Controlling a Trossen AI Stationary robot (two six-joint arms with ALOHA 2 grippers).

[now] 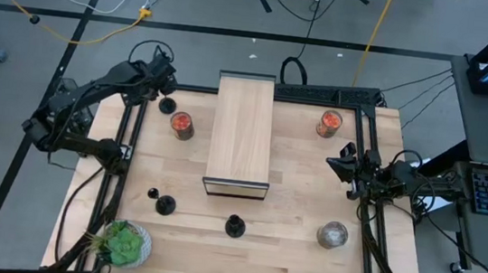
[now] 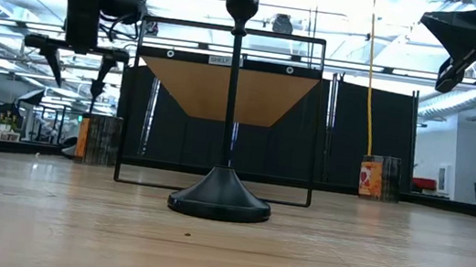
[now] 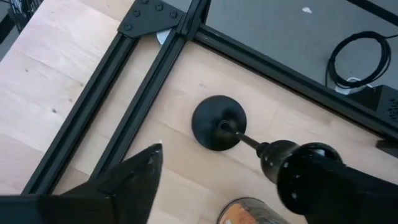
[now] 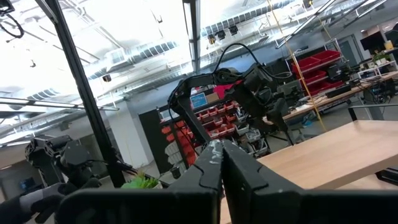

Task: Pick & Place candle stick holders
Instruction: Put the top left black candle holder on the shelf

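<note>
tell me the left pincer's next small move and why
Probably ease the left pincer down around the candle stick holder by the table's far left corner and shut on its stem: the fingers stand apart around its top, nothing is held yet. The right pincer waits shut at the right edge.

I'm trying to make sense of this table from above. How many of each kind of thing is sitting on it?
Black candle stick holders: 3, at and
Glass jars with red-orange contents: 2, at and
Clear greyish glass jar: 1
Wooden shelf: 1
Green plant in a pot: 1
Total: 8
</note>
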